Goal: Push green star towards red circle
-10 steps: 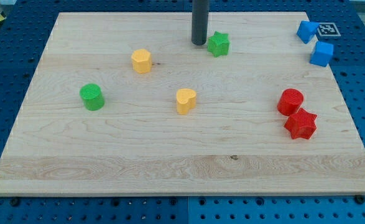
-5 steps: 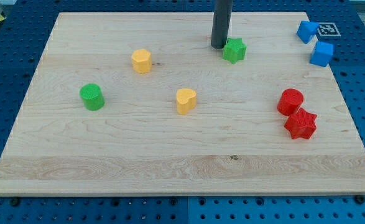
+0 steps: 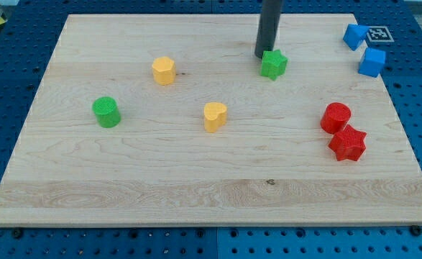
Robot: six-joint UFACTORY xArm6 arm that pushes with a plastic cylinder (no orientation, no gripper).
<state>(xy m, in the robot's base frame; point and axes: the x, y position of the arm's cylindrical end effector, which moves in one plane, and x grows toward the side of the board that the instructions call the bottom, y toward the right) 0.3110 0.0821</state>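
Observation:
The green star (image 3: pixel 273 64) lies near the top middle of the wooden board (image 3: pixel 211 191). My tip (image 3: pixel 264 55) touches the star's upper left side. The red circle (image 3: pixel 336 117) sits at the view's right, below and to the right of the star, with a wide gap between them. A red star (image 3: pixel 348 142) lies against the red circle's lower right.
A green cylinder (image 3: pixel 106 112) is at the left. A yellow block (image 3: pixel 164 70) and a yellow heart (image 3: pixel 214 116) lie left of centre. Two blue blocks (image 3: pixel 354 35) (image 3: pixel 372 62) sit at the top right, by a marker tag (image 3: pixel 378 33).
My tip has moved right and slightly down, pushing the green star right and a little down, nearer the red circle. The other blocks have not moved.

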